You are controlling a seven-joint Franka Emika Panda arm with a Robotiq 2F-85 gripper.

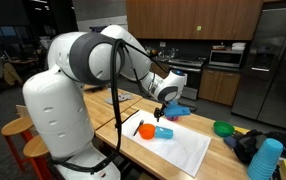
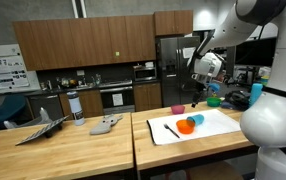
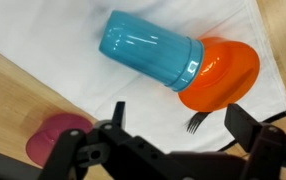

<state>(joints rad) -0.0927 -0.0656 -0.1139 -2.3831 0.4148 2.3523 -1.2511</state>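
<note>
Gripper (image 3: pixel 173 110) hovers wide open, holding nothing, above one blue cup (image 3: pixel 151 48) lying on its side on a white mat (image 3: pixel 43 40), one end touching one orange bowl (image 3: pixel 223 72). One black fork (image 3: pixel 195 122) lies just beside the bowl; one pink bowl (image 3: pixel 58 135) sits off the mat.

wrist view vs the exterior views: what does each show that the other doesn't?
Wrist view only: fork tines by the orange bowl and the blue cup, both seen close, the cup lying on its side with its rim end against that bowl.
Exterior views only: the arm, a green bowl, a stack of blue cups, the fridge and cabinets.
Both: cup, bowl, the white mat and the gripper, jaws open.
</note>
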